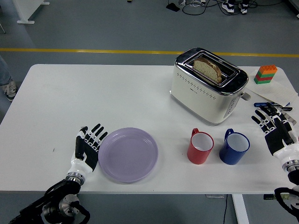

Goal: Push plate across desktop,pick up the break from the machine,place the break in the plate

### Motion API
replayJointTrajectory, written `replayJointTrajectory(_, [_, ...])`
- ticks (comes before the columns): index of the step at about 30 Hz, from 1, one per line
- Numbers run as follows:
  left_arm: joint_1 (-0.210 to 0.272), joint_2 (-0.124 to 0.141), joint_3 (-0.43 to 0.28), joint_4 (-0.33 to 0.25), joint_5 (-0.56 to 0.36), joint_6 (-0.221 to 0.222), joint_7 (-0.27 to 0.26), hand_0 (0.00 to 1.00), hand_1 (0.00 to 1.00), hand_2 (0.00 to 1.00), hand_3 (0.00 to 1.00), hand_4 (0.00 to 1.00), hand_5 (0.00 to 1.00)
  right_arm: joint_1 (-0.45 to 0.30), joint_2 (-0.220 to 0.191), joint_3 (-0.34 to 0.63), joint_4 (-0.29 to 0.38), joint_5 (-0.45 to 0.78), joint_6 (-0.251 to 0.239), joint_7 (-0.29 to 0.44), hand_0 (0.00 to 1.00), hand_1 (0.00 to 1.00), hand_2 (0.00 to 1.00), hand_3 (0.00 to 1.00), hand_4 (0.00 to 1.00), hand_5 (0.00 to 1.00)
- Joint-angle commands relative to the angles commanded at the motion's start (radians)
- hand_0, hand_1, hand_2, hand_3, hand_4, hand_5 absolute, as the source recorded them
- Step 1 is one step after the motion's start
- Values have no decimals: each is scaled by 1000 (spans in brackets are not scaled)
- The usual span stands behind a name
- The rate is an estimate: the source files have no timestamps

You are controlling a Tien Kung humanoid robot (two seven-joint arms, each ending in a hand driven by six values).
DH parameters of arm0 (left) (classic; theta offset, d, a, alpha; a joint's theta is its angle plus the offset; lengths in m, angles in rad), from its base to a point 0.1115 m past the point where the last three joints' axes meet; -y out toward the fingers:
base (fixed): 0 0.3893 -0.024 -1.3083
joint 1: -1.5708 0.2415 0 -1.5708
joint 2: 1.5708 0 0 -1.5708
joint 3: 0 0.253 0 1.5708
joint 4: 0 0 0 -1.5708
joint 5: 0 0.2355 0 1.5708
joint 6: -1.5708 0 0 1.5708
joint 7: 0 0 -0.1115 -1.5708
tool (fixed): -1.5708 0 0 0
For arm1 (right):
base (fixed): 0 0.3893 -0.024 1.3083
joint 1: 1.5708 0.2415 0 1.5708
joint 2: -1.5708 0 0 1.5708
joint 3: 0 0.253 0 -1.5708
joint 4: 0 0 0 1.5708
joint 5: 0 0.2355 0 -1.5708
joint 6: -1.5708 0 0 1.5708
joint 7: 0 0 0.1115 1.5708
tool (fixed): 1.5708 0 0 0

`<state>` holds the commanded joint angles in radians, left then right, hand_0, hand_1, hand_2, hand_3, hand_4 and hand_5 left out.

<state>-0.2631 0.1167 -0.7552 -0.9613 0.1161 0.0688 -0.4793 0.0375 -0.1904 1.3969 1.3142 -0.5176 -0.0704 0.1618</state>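
A lilac plate (128, 154) lies near the table's front edge, left of centre. My left hand (88, 144) rests flat against the plate's left rim, fingers spread and holding nothing. A slice of bread (207, 68) stands up in the slot of the white toaster (208, 87) at the back right. My right hand (276, 129) hovers open at the table's right edge, well apart from the toaster and the bread.
A red mug (201, 146) and a blue mug (234, 147) stand side by side right of the plate, in front of the toaster. A stack of coloured bricks (265, 74) and some pens (273, 105) lie at the far right.
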Motion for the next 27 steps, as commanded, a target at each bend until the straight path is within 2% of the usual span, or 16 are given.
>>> replayJointTrajectory(17, [-59,-29,85,33,-93,-17,-5,833,856,885,775,547,998,0,0,-5,-1,1,0,0,728,672,663,624,522,317])
replayJointTrajectory(27, [-93,-60,106,65,-114,-21,-8,840,859,891,783,541,998,2,1,-10,-2,1,1,0,727,672,663,624,522,317])
